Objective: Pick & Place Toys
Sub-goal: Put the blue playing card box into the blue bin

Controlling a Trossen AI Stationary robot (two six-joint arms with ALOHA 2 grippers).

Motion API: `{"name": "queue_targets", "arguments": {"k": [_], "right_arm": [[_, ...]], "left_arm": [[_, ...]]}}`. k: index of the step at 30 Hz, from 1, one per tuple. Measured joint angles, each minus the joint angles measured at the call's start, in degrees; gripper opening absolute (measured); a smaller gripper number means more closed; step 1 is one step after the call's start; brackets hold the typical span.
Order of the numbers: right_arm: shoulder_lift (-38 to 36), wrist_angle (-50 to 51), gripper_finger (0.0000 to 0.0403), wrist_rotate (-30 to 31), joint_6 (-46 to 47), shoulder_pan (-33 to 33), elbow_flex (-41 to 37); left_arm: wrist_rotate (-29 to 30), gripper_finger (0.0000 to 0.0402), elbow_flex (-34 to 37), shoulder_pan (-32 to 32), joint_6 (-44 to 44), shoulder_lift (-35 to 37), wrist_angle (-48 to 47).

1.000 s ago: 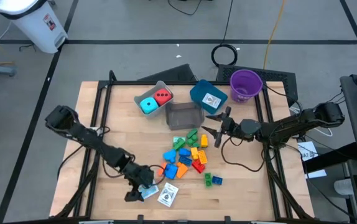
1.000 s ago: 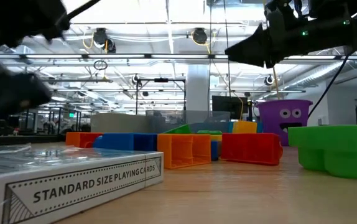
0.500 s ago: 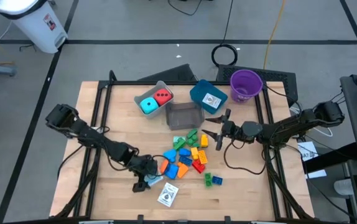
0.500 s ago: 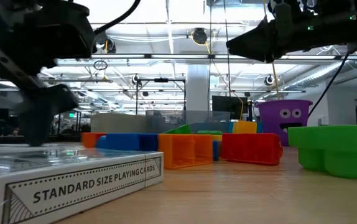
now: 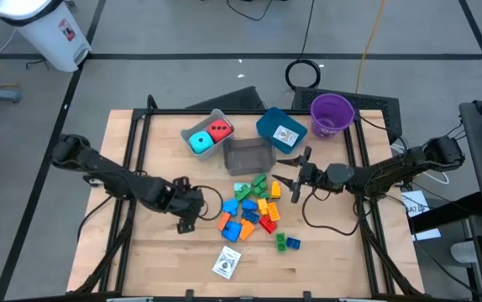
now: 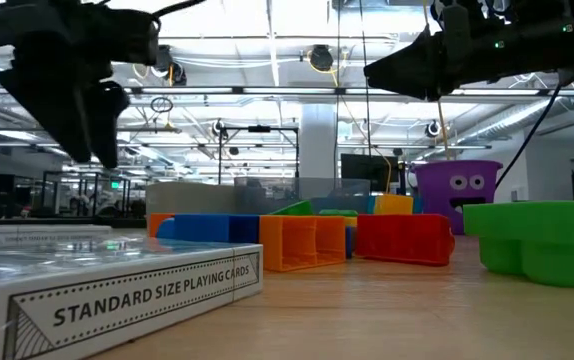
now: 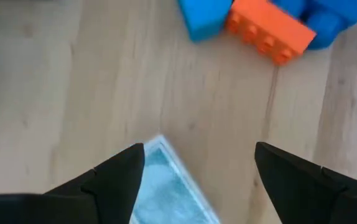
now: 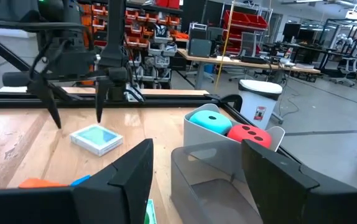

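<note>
Pick-and-place rig, seen from the table's near edge to its far edge. A white playing-card pack (image 5: 227,262) lies alone at 6 o'clock on the wooden table (image 5: 157,268), closest to the front rail.

Just beyond it, toward 8 o'clock, the left gripper (image 5: 187,225) hangs above a light-blue card pack (image 8: 96,138). Its two fingers are spread wide and point down, and they touch nothing. The pack lies flat on the wood beneath the gap between them. The left arm reaches in from 9 o'clock, stretched low across the boards, with its wrist bent down over the pack.

At the table's centre sits the heap of building bricks (image 5: 254,210), in orange, blue, yellow, red and green. An orange brick (image 7: 267,32) and blue ones lie nearest the left gripper. A green and blue pair (image 5: 287,243) lies apart from the heap toward 5 o'clock.

At the heap's 2 o'clock the right gripper (image 5: 290,178) hovers above the table with its fingers parted and nothing between them. Its arm runs nearly level in from 3 o'clock.

Farther back, the dark bin (image 5: 250,155) stands just beyond the bricks. The grey bin (image 5: 224,117), at 11 o'clock, holds the cyan cube (image 5: 200,143) and the red cube (image 5: 218,131) side by side. The teal bin (image 5: 266,126), at 12 o'clock, holds a small card (image 5: 285,136). The purple cup (image 5: 332,113) stands at 1 o'clock near the far rail.
</note>
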State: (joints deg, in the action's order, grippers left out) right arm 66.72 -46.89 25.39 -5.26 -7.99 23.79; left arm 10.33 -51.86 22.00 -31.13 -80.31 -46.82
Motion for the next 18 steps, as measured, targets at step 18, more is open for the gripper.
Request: {"name": "queue_targets", "arguments": {"k": [18], "right_arm": [[0.0, 0.2, 0.0212, -0.1, 1.3, 0.0, 0.0]], "left_arm": [[-7.6, 0.0396, 6.5, -9.0, -13.5, -3.0, -3.6]]}}
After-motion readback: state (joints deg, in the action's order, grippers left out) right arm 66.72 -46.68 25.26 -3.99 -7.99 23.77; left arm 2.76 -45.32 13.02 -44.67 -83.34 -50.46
